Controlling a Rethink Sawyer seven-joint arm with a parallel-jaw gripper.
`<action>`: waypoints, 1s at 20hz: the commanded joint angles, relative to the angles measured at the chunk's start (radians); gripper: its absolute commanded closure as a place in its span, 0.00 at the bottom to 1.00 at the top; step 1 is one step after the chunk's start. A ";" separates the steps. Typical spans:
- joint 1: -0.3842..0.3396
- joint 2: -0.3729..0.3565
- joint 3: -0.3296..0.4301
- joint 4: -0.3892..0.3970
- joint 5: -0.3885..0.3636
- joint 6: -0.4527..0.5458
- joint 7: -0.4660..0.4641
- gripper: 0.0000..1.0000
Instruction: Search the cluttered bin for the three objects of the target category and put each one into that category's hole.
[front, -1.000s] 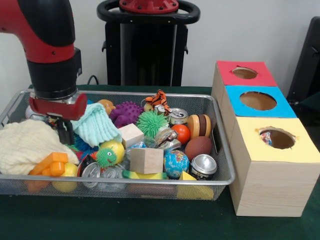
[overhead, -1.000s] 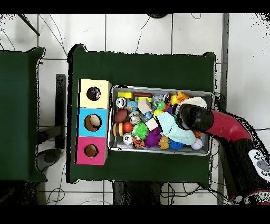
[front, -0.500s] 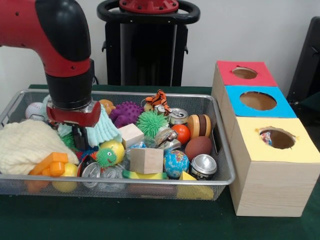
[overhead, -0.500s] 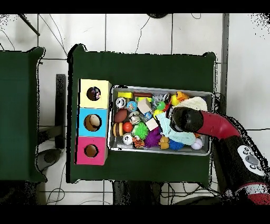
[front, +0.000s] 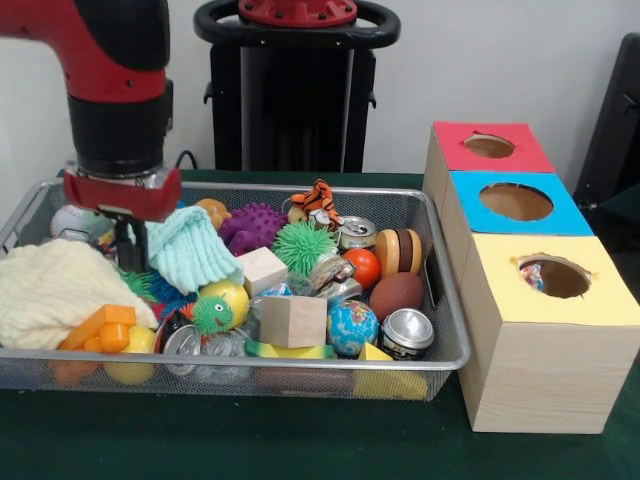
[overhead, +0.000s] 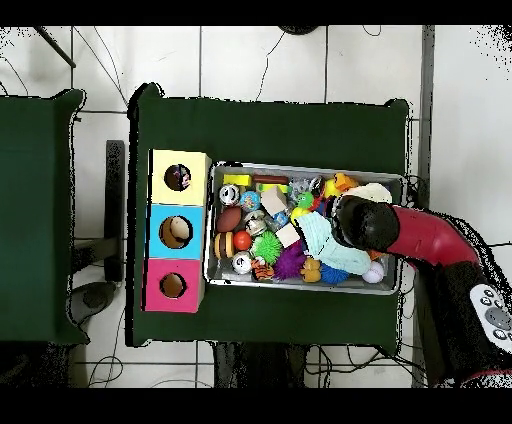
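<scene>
Green-covered table (front: 300, 440) carries a wire mesh bin (front: 440, 300) and, beside the bin's end, a wooden box (front: 530, 350) with red, blue and yellow holed tops. Arm's gripper (front: 128, 250) hangs over the bin's opposite end, beside a mint knit cloth (front: 190, 250) and above a cream knit cloth (front: 50, 290). Jaws are closed or nearly shut. Cans (front: 405, 332), balls and blocks crowd the bin.
</scene>
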 joint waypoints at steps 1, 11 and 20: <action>-0.013 -0.144 -0.017 0.089 -0.007 0.112 -0.033 1.00; -0.045 -0.053 -0.055 0.151 -0.053 0.024 -0.006 1.00; -0.090 -0.022 -0.060 0.199 -0.064 -0.019 -0.013 1.00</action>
